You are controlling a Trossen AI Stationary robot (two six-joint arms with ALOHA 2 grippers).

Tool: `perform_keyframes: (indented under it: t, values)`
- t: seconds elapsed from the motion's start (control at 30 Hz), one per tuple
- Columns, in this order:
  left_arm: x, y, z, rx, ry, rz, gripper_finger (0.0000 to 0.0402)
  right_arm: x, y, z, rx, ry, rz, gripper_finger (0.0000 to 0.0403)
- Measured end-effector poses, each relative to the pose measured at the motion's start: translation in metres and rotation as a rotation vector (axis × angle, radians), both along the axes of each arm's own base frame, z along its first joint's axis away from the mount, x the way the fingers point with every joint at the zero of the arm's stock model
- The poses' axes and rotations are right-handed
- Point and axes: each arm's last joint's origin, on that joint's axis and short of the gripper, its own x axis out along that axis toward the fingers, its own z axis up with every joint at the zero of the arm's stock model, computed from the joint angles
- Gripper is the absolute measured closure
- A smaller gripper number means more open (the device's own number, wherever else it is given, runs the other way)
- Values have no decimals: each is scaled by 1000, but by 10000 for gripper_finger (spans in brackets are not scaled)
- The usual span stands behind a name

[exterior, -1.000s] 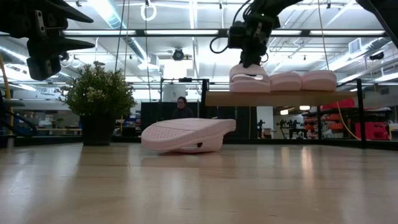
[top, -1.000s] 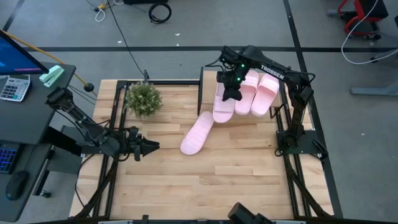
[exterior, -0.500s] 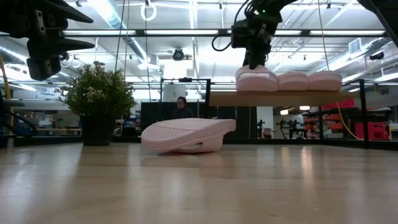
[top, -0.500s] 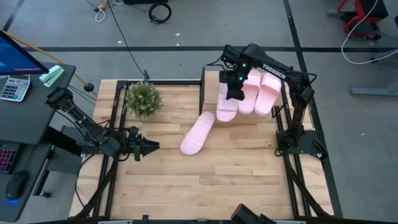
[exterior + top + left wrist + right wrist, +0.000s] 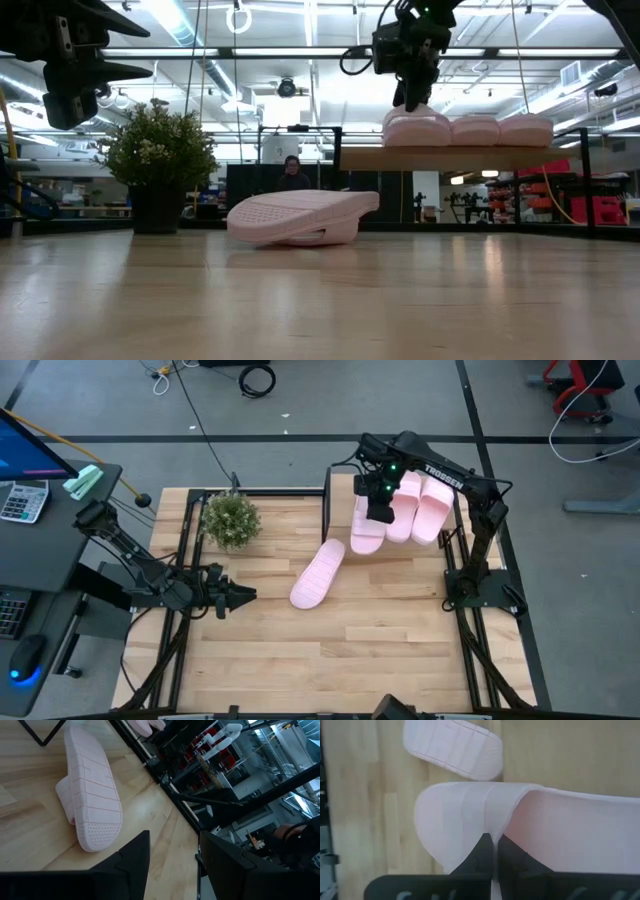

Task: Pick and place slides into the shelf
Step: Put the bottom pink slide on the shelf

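Three slides (image 5: 415,508) sit on the shelf (image 5: 450,158) at the worktop's far right corner; the right claw (image 5: 378,510) pinches the nearest one's strap. The fourth slide (image 5: 318,574) lies mid-worktop, sole up. The left claw (image 5: 240,596), half-open and empty, waits near the left edge.

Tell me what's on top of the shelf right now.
Three slides sit on the shelf; the right gripper is shut on the leftmost slide's strap. The board beneath them is only partly covered.

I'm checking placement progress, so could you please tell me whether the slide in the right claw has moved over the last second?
Yes. The slide held by the right claw has slid further onto the shelf, beside the other two.
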Motion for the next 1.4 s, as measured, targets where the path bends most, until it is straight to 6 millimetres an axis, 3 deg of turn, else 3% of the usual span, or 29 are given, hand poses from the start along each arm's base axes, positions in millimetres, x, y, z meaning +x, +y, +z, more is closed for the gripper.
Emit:
perform_keyframes:
  t: [0.5,1.4]
  values:
    - [0,0,0,0,0,0,220,-11,9,22,-139,-21,15,394]
    - [0,0,0,23,3,-3,223,-7,27,22,-62,20,33,394]
